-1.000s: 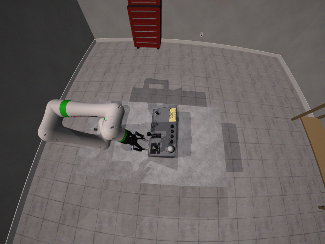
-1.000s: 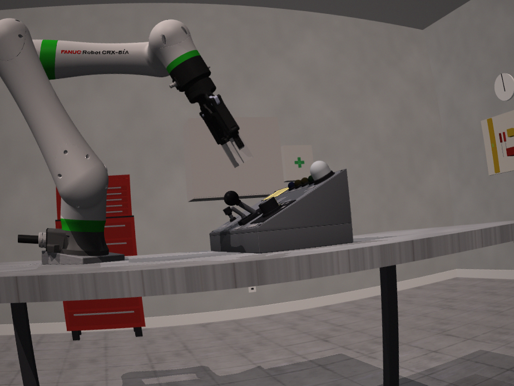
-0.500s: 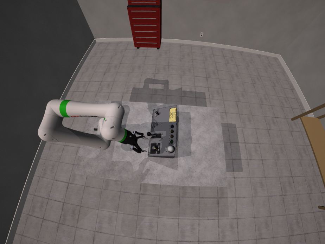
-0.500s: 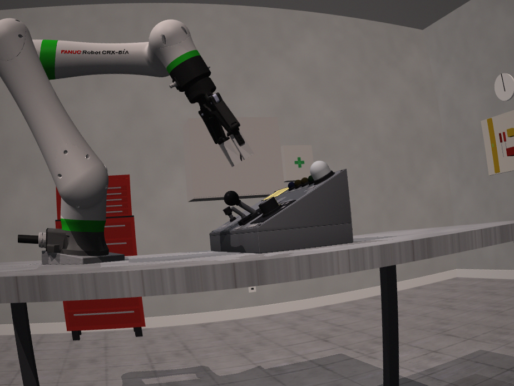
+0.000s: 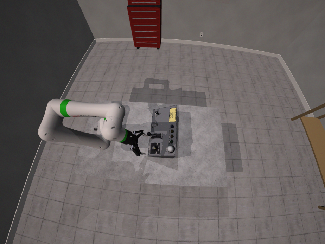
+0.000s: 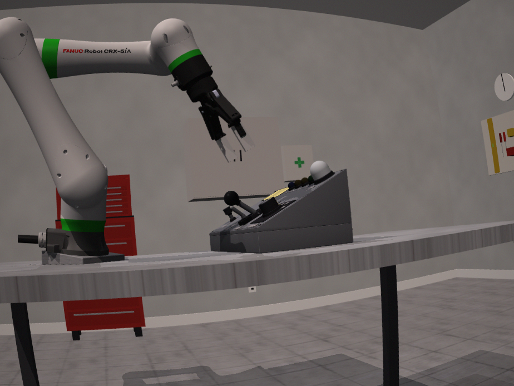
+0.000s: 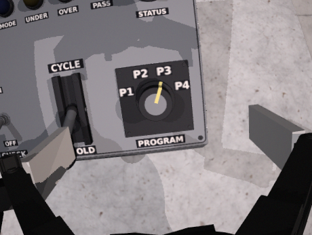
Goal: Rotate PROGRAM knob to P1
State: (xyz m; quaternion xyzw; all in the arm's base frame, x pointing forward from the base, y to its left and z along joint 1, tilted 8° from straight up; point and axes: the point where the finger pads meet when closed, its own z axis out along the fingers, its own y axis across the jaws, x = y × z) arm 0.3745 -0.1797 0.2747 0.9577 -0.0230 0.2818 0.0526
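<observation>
The grey sloped console [image 6: 286,216] stands on the table. Its PROGRAM knob [image 7: 155,104] sits at the near right corner of the panel; its yellow pointer [image 7: 158,93] aims at P3. The knob also shows in the overhead view [image 5: 155,149]. My gripper [image 7: 159,132] [image 6: 235,147] is wide open and empty. It hangs above and just in front of the console's near edge, well above the panel. In the wrist view its left fingertip [image 7: 51,155] overlaps the CYCLE lever [image 7: 70,112] and its right fingertip [image 7: 275,134] is over the table, right of the console.
A red tool cabinet [image 5: 144,23] stands by the far wall.
</observation>
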